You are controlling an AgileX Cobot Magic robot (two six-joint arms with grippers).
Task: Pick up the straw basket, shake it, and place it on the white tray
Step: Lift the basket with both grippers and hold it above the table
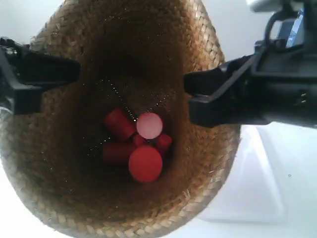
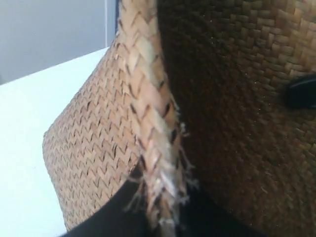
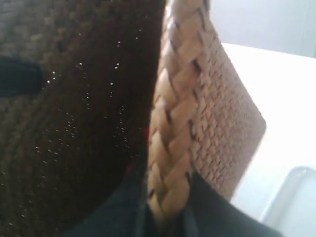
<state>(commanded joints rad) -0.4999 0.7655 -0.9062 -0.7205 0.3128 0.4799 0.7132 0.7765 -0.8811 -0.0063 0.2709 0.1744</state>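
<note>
Matte black blocky hand, thick black arm, looped black cable, pale grey housing

— Any writing on the straw basket or the red cylinders inside it?
— None that can be read. The white tray bears no legible mark either; no labels, brands or numbers show.

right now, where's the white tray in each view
exterior view: white tray at lower right, partly behind the straw basket.
left wrist view: not in it.
right wrist view: tray in the picture's lower right corner, beyond the basket.
shared landmark: the basket's braided rim.
</note>
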